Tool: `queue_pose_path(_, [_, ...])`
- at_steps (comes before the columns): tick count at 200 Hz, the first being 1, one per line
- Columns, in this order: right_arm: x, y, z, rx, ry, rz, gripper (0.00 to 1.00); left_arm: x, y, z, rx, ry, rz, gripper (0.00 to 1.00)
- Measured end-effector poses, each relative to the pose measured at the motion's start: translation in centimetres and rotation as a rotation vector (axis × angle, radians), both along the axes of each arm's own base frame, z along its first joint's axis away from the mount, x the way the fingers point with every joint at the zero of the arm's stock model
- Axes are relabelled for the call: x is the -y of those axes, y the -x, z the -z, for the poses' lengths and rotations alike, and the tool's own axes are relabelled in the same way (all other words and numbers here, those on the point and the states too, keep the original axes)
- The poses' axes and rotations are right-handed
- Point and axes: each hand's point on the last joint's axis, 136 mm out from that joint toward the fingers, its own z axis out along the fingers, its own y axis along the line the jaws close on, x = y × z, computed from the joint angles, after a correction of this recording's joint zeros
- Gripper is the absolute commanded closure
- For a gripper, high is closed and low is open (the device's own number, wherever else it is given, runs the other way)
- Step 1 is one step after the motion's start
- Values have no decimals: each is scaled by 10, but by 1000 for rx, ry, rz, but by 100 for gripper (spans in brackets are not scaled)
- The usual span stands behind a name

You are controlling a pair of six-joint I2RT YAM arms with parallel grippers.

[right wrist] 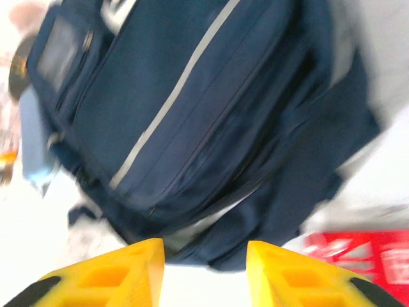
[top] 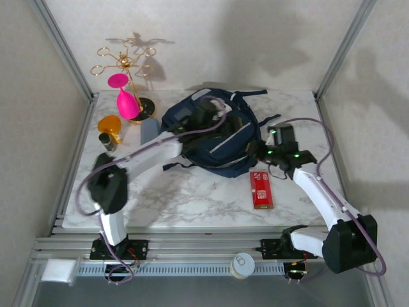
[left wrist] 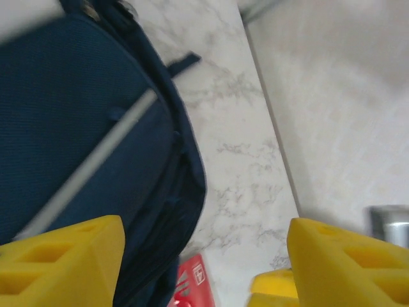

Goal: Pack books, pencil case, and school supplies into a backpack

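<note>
Navy fabric: one backpack (top: 223,150) sits mid-way across the marble table (top: 192,198). One red pack (top: 261,190) lies just beside its right edge, and one grey-blue pencil case (top: 148,131) just beside its left. My left claw (left wrist: 204,224) is spread wide and my right claw (right wrist: 204,249) is parted. Both of them pinch nothing.

Bright, soft wall shadows, wrist views blurred

The 2 arms reach forward, left claw (left wrist: 204,262) wide apart, right claw (right wrist: 204,272) parted less, both empty.
</note>
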Motion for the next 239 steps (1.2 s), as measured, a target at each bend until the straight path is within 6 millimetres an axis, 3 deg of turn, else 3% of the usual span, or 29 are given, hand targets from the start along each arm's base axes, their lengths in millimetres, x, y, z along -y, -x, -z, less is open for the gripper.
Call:
queue_pose_path(23, [-51, 25, 27, -85, 2, -125, 56, -87, 5, -13, 37, 49, -161, 25])
queue_pose_path(43, [-83, 42, 55, -158, 3, -202, 56, -135, 4, 6, 22, 41, -271, 23])
queue_pose_path(66, [-86, 35, 83, -205, 35, -190, 58, -164, 8, 52, -59, -7, -341, 23])
queue_pose_path(96, [-65, 8, 101, -182, 80, -152, 62, -194, 16, 98, -157, -30, -417, 21])
queue_pose_path(124, [-22, -33, 117, -155, 125, -86, 64, -199, 14, 108, -177, -4, -447, 20])
queue_pose_path(139, [-3, -54, 115, -118, 147, -63, 64, -196, 10, 113, -186, 21, -456, 20])
queue_pose_path(166, [18, -85, 95, -48, 222, -16, 59, -187, 9, 130, -227, 68, -474, 22])
queue_pose_path(185, [21, -87, 75, -9, 234, 17, 55, -171, 10, 138, -245, 98, -465, 25])
queue_pose_path(206, [7, -69, 53, 15, 224, 19, 51, -159, 9, 147, -265, 144, -470, 30])
queue_pose_path(220, [-19, -52, 45, 17, 209, -19, 49, -158, 5, 155, -283, 168, -489, 33])
queue_pose_path(239, [-65, -25, 54, -34, 184, -102, 49, -160, 2, 166, -308, 177, -522, 37])
